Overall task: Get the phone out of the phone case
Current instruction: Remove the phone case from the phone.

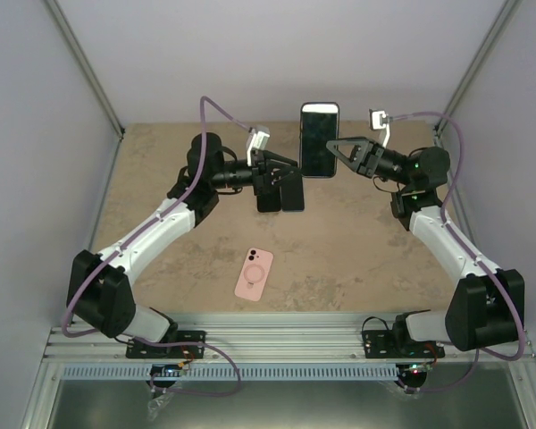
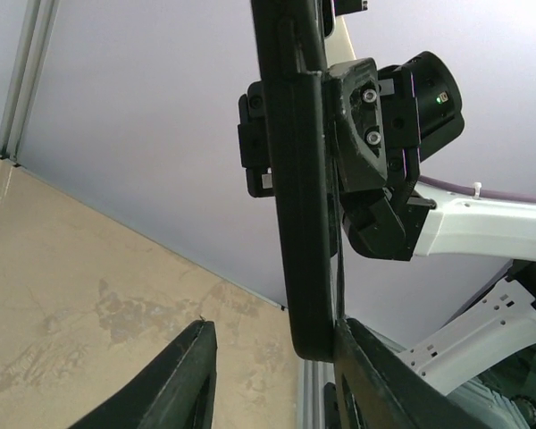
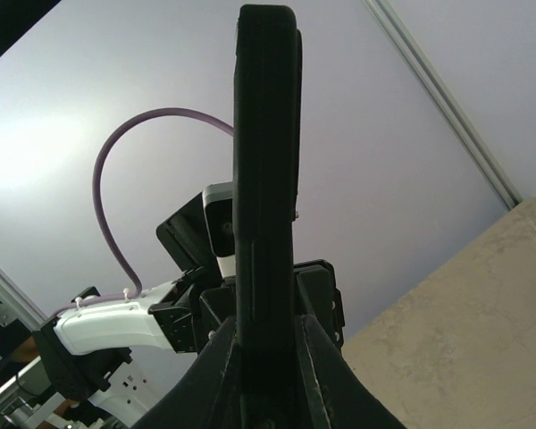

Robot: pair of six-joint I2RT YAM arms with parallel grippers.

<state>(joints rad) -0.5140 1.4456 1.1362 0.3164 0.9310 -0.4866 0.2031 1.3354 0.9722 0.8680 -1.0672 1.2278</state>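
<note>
A black phone [image 1: 319, 138], dark screen facing the camera, stands upright in the air above the far part of the table. Its edge looks thick, as if in a black case. My right gripper [image 1: 335, 147] is shut on its right side; in the right wrist view the phone [image 3: 266, 134] rises edge-on from between the jaws of that gripper [image 3: 268, 326]. My left gripper [image 1: 286, 183] is open at the phone's lower left. In the left wrist view the phone's end [image 2: 304, 179] hangs between the jaws of the open gripper [image 2: 275, 329], against the right finger [image 2: 366, 366].
A pink phone case [image 1: 254, 273] with a ring on its back lies flat on the tan table [image 1: 161, 170], near the front middle. Grey walls close in the back and both sides. A metal rail [image 1: 286, 331] runs along the near edge.
</note>
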